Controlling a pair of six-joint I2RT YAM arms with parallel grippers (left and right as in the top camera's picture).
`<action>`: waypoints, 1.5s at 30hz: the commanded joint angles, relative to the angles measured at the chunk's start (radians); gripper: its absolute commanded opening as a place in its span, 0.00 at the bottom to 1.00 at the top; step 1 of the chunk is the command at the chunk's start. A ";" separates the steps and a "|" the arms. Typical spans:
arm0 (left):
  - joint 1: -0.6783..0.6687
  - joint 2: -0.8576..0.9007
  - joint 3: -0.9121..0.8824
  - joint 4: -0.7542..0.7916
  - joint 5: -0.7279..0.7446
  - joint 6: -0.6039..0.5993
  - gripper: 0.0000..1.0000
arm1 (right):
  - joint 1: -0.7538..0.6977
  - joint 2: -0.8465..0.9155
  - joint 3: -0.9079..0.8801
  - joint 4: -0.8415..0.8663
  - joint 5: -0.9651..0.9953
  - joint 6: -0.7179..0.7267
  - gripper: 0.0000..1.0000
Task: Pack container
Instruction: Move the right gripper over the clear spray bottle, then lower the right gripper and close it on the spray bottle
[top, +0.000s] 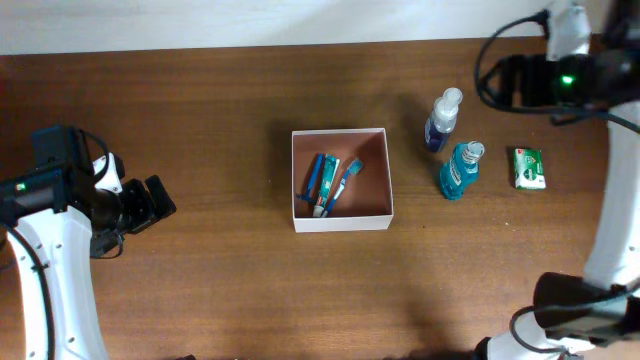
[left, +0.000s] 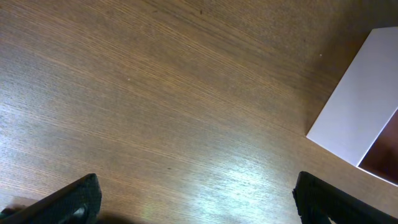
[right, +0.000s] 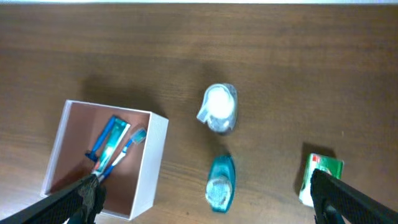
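Three loose items wait just right of the box (top: 340, 222), which holds a toothbrush (top: 347, 178) and tube (top: 316, 176), and with the left hand (top: 152, 203) spread well left of it, the right hand (right: 204, 182), also spread, could topple the spray bottle (top: 443, 118) or mouthwash (top: 460, 172) by closing off-centre.

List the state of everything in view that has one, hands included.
container: upright, open-topped, partly packed.
toothpaste tube: lying flat inside the container.
toothbrush: lying inside the container, beside the tube.
spray bottle: upright, outside the container.
mouthwash bottle: upright, outside the container.
soap packet: lying flat, outside the container.
left hand: open, empty.
right hand: open, empty.
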 joint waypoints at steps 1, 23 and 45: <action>0.005 -0.012 0.001 0.000 0.010 0.009 0.99 | 0.063 0.042 0.012 0.043 0.092 -0.007 1.00; 0.005 -0.012 0.001 0.000 0.010 0.009 0.99 | 0.209 0.309 0.012 0.209 0.333 0.378 0.94; 0.005 -0.012 0.001 0.000 0.010 0.009 0.99 | 0.232 0.377 0.012 0.157 0.447 0.620 0.95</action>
